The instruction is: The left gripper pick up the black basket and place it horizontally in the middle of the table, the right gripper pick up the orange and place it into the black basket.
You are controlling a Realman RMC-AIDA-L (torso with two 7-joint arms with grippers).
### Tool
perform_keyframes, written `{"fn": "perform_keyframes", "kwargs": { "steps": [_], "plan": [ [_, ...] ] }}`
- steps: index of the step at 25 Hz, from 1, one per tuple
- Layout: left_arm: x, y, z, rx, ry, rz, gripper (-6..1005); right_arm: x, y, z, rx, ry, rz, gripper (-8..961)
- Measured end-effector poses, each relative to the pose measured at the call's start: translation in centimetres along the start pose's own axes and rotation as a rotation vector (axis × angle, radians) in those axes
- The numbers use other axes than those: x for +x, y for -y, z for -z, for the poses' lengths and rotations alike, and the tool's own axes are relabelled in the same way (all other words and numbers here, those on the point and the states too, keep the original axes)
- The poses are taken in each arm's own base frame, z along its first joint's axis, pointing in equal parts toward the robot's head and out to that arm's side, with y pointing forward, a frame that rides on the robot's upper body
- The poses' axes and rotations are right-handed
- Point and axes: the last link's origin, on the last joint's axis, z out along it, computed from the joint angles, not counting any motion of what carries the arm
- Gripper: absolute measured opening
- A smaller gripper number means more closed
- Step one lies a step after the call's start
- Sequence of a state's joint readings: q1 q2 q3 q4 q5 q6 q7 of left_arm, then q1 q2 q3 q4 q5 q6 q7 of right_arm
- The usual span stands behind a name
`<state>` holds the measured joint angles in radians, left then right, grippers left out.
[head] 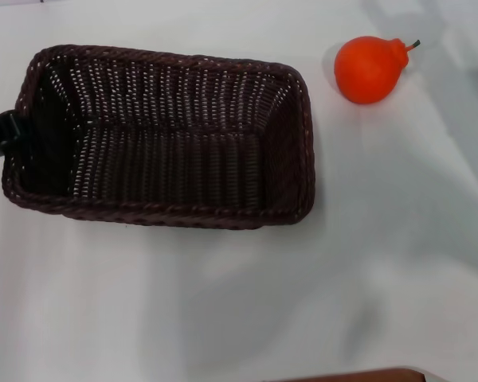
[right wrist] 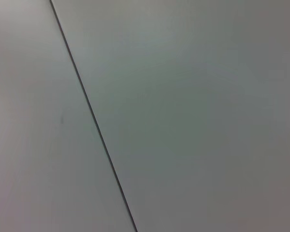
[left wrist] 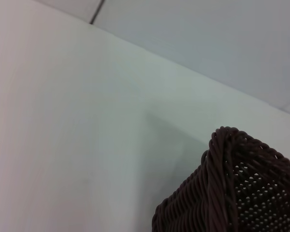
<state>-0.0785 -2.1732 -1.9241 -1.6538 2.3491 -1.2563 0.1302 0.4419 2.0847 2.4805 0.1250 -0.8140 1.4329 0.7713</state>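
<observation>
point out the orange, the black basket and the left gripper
orange (head: 370,70), head view, on its round body
black basket (head: 175,163), head view, on its woven floor
left gripper (head: 0,131), head view, on the black tip at the basket's left end

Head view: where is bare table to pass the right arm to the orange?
Bare table lies right of the black basket and in front of the orange. It is tight only at the basket's left end, where the left gripper sits.
</observation>
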Motion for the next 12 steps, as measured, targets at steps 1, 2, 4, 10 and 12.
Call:
{"fn": "perform_keyframes", "kwargs": {
  "steps": [1,2,4,10,12],
  "plan": [
    [-0.2,0.1,0.0,-0.004,-0.007,0.017,163,0.0,0.0,0.0,0.003,0.001,-0.002,847],
    [-0.5,0.3,-0.1,-0.005,-0.011,0.032,163,0.0,0.1,-0.1,0.005,0.003,-0.004,847],
    [-1.0,0.6,-0.1,-0.004,-0.022,0.054,163,-0.1,0.1,-0.1,0.007,0.005,-0.004,845],
    [-1.4,0.9,0.3,-0.018,-0.037,0.075,162,-0.3,0.5,0.0,0.027,0.015,-0.006,840],
    [-1.6,0.9,0.2,-0.02,-0.026,0.058,162,-0.4,0.6,0.1,0.033,0.021,-0.007,838]
  ]
}}
